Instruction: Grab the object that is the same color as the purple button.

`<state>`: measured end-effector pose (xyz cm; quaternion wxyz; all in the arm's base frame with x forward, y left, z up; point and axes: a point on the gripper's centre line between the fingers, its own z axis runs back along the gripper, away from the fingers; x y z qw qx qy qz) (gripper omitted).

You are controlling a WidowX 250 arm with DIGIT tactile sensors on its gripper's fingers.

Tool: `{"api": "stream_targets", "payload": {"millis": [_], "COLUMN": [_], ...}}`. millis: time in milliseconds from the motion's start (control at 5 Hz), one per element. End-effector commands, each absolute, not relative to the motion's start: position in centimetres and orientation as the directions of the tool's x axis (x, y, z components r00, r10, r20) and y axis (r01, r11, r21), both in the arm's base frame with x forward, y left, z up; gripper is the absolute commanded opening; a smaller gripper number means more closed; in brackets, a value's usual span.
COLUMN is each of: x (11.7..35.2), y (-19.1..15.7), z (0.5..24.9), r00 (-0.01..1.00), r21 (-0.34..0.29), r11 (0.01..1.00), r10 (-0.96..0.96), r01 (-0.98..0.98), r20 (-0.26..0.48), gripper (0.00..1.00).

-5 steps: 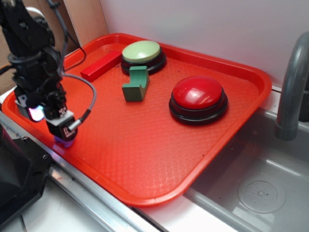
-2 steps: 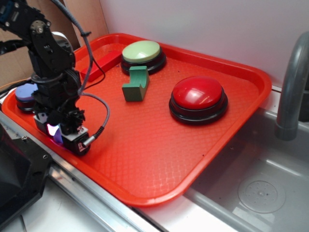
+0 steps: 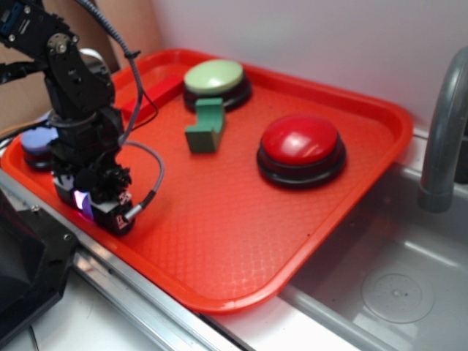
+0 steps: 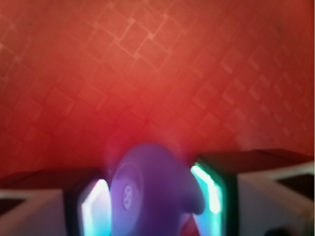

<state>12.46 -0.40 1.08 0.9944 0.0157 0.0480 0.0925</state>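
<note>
The purple button [image 3: 36, 140] sits at the tray's left edge, partly hidden behind my arm. The object, a small rounded purple lump [image 4: 152, 191], fills the gap between my lit pads in the wrist view, and both pads look pressed against its sides. From outside, the gripper [image 3: 99, 208] is low over the red tray's [image 3: 395, 117] front-left edge. Only a sliver of the purple object [image 3: 85, 205] shows at its tip there. In the wrist view the gripper [image 4: 151, 196] is shut on the lump, just above the tray floor.
A green-topped button [image 3: 213, 77] and a red-topped button [image 3: 300, 140] stand at the back and the right of the tray. A green notched block [image 3: 205, 126] and a red bar [image 3: 150, 99] lie near the green one. A sink [image 3: 395, 292] and a grey faucet [image 3: 442, 139] are on the right.
The arm has swung and come down, uncovering the purple button at the left. The gripper has shifted slightly right along the front-left edge, with the purple lump between its fingers.
</note>
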Motion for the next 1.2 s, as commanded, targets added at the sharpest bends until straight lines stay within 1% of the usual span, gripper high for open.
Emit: {"api": "stream_targets", "payload": {"millis": [0,400,600,800,1000], "x": [14.4,17.0,18.0,18.2,18.1], "y": [-1.2,-3.2,-3.3,-2.8,-2.4], "z": [7.3,13.9,16.6,17.7,18.3], "r00": [0.979,0.98,0.985,0.99,0.988], "r21": [0.003,-0.036,-0.063,0.001,0.065], "r11": [0.979,0.99,0.995,0.999,0.998], "r10": [0.202,0.137,0.085,0.039,-0.005], "r01": [-0.203,-0.133,-0.076,-0.039,-0.006], "r20": [0.027,0.147,0.152,0.137,0.156], "gripper": [0.0,0.0,0.0,0.0,0.0]}}
